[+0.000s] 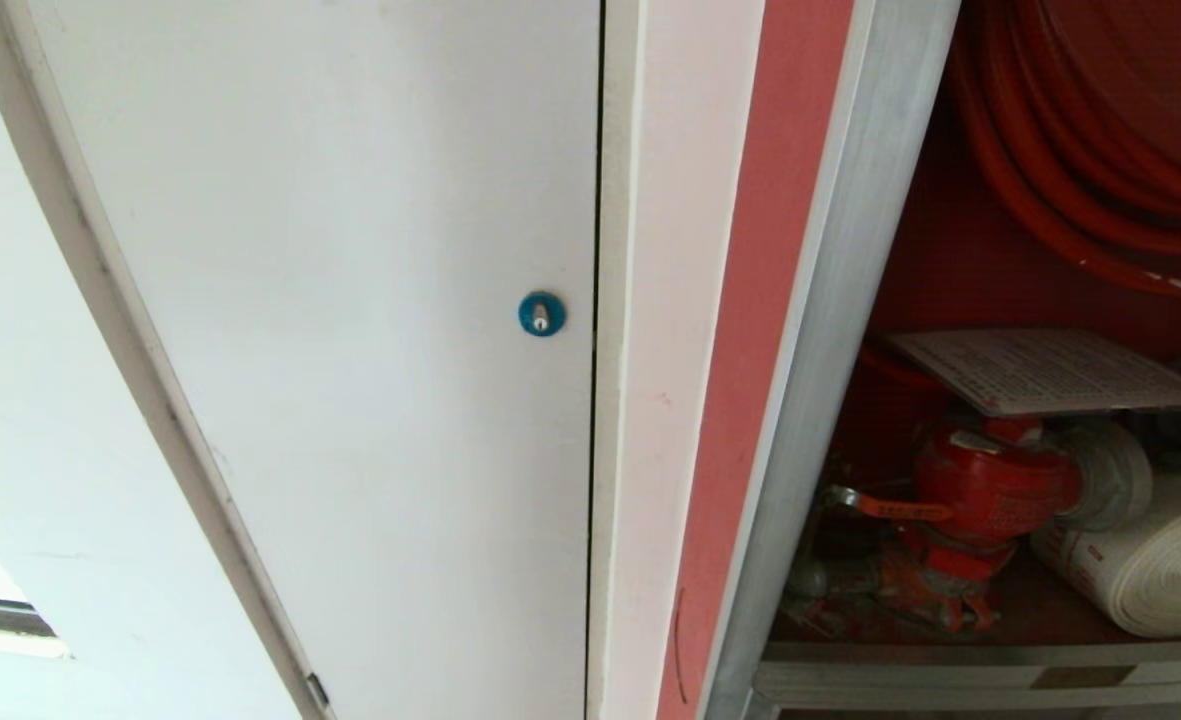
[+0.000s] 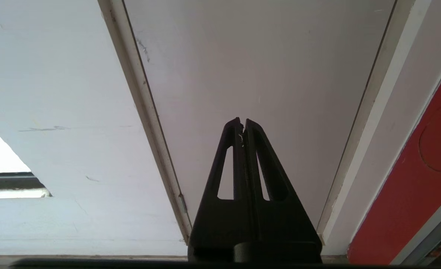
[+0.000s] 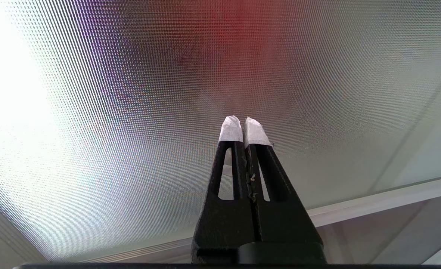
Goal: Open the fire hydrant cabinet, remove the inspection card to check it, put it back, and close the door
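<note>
The fire hydrant cabinet (image 1: 830,330) stands open at the right of the head view, silver-framed and red inside. The inspection card (image 1: 1040,370) lies flat on top of the red hydrant valve (image 1: 990,490), below the red hose reel (image 1: 1080,150). Neither arm shows in the head view. My left gripper (image 2: 242,120) is shut and empty, pointing at a plain white panel (image 2: 261,67). My right gripper (image 3: 241,117), its tips taped white, is shut and empty in front of dotted glass (image 3: 130,112) in a silver frame (image 3: 373,203), apparently the door.
A plain white door (image 1: 350,300) with a blue round lock (image 1: 541,313) fills the left and middle of the head view. A white rolled hose (image 1: 1150,570) lies to the right of the valve on the cabinet floor. A red strip (image 1: 760,350) borders the cabinet frame.
</note>
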You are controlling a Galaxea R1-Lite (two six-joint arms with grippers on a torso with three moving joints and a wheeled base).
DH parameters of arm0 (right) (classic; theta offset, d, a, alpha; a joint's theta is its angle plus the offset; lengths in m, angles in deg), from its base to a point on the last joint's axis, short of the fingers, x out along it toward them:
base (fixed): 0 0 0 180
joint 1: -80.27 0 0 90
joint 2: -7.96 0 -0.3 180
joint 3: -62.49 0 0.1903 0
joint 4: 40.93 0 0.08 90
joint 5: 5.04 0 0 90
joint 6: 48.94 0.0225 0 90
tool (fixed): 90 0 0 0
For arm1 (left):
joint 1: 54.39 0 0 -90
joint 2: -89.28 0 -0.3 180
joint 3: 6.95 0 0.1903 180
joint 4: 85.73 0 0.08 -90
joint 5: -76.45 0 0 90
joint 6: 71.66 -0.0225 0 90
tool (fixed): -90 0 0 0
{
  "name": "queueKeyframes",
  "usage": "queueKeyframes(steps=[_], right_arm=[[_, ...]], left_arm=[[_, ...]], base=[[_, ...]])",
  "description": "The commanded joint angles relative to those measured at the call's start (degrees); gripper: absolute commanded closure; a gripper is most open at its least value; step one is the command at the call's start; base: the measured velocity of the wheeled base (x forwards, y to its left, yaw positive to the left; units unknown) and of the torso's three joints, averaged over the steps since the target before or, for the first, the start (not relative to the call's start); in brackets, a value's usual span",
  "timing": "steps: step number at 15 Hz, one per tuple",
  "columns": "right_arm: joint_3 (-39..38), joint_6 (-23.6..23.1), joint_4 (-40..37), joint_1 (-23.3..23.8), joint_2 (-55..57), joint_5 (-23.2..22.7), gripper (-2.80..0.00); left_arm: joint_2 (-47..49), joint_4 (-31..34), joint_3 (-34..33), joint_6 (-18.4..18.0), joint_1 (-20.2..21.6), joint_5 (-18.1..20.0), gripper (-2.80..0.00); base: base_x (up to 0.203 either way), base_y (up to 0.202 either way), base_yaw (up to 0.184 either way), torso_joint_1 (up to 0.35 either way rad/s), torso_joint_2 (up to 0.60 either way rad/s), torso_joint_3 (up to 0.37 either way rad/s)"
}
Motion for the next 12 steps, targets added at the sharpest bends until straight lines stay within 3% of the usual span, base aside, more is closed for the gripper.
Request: queueKeyframes(steps=[1,12], right_arm=[[0.00,0.00,-0.02,-0.02,-0.01,-0.02,0.00],[0.00,0.00,-0.02,-0.02,-0.01,-0.02,0.00]], left_arm=[[-0.01,-0.03,-0.35,0.00,0.02,-0.01,0.00],[-0.01,-0.03,-0.35,1.41,0.02,-0.71,0.00]], base=[[0.000,0.000,0.000,0.000,0.00,0.000],[0.000,0.000,0.000,0.000,0.00,0.000]])
